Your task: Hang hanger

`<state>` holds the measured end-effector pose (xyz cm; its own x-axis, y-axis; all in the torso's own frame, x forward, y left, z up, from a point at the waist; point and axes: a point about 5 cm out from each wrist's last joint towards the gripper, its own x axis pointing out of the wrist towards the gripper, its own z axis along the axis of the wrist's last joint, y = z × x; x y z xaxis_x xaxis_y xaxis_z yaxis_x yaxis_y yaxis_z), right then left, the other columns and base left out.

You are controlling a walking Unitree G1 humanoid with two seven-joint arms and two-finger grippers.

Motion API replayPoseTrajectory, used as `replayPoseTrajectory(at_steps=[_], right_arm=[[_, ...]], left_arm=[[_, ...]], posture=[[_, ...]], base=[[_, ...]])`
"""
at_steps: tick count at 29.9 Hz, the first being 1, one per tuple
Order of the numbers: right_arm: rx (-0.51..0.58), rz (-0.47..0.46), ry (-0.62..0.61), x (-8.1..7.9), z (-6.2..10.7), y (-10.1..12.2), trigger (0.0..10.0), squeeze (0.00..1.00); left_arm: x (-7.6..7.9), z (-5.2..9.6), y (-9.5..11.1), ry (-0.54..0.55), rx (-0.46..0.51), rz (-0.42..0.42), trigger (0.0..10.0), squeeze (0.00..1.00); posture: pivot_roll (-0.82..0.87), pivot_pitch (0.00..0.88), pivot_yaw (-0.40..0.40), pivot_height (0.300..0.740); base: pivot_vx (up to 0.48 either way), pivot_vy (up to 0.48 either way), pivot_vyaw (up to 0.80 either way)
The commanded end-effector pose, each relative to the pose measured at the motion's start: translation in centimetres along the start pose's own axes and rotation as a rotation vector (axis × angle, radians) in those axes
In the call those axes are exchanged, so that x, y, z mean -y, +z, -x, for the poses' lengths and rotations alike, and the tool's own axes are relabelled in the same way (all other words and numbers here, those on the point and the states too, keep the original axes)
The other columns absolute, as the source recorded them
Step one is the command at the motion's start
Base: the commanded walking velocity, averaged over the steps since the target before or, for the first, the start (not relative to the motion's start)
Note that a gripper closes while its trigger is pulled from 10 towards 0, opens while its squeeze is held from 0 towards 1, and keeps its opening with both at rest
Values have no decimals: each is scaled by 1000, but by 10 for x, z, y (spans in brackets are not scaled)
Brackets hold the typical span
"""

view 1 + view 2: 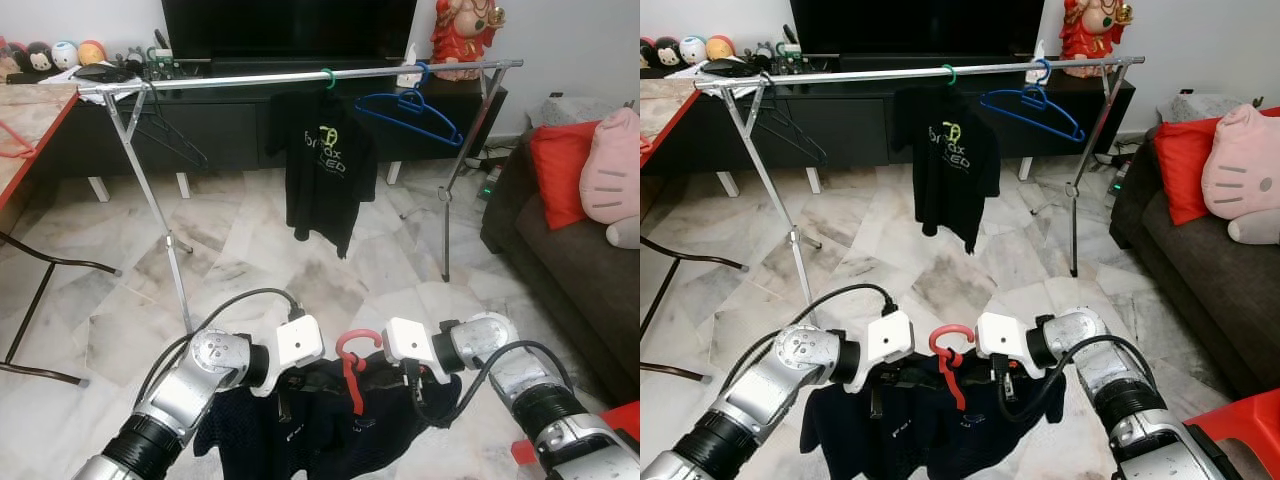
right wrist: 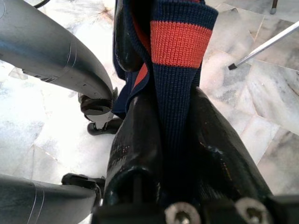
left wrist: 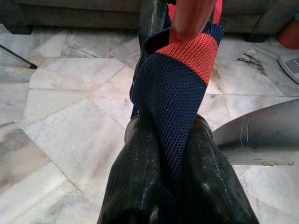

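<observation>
Marble floor (image 1: pixel 260 260) everywhere, pale with grey veining. Big dark TV (image 1: pixel 288 28) at the back over a low black cabinet (image 1: pixel 230 125), brown sofa (image 1: pixel 580 270) on the right with a red cushion (image 1: pixel 560 170) and a pink plush pillow (image 1: pixel 612 170). Silver clothes rack (image 1: pixel 300 78) stretched across the room in front of the cabinet, rail running side to side. Hanging from it: black t-shirt (image 1: pixel 325 165) on a green hook, print partly readable, something like "br..ox" with "..ED" under it, can't make out the rest. Blue hanger (image 1: pixel 412 110) further right on the rail, empty, tilted down to the right; thin dark hanger (image 1: pixel 165 130) near the left end. Down low and close, dark navy shirt (image 1: pixel 320 420) on a red hanger (image 1: pixel 352 362), held between both arms well short of the rack. Hook up top, curling over toward the right, stem pointing straight down into the shirt, shoulder bar hidden in the fabric so can't tell its line for sure. Left gripper (image 3: pixel 175 154) clamped on the navy ribbed collar with the orange stripe, fingers pinching the knit. Right gripper (image 2: pixel 175 135) same deal, squeezed tight on the striped collar from the other side. Small white print on the shirt front, too tiny to read.
</observation>
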<state>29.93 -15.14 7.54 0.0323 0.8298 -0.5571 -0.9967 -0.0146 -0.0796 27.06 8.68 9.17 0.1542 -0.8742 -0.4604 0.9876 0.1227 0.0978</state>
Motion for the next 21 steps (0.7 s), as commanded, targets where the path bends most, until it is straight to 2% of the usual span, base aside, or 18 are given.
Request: replayPoseTrajectory(at_steps=[1,11,12,13,14,15,16,21], right_arm=[[39,37,-90,15,10,14,0,0],[35,42,-97,16,9,15,0,0],[23,45,-113,17,8,14,6431,0],[21,45,-116,17,8,14,10000,102],[21,43,-117,17,8,14,10000,353],[22,42,-116,17,8,14,10000,353],[24,42,-115,17,7,14,10000,1000],[28,39,-111,17,6,15,10000,1000]], left_arm=[[10,-6,-7,-68,-34,10,0,0],[11,-7,-11,-63,-62,-3,0,0],[10,-7,-10,-59,-57,-1,0,0],[10,-7,-10,-56,-54,0,0,0],[10,-8,-10,-55,-52,1,0,0],[10,-8,-10,-54,-52,2,0,0],[10,-8,-10,-53,-51,2,0,0],[10,-8,-11,-46,-51,5,0,0]], posture=[[-5,0,-45,740],[-4,0,-46,740],[-4,0,-46,740],[-3,0,-47,740],[-3,0,-48,740],[-3,0,-48,740],[-3,0,-48,740],[-1,0,-49,740]], base=[[0,0,0],[0,0,0],[0,0,0],[0,0,0],[0,0,0],[0,0,0],[0,0,0],[0,0,0]])
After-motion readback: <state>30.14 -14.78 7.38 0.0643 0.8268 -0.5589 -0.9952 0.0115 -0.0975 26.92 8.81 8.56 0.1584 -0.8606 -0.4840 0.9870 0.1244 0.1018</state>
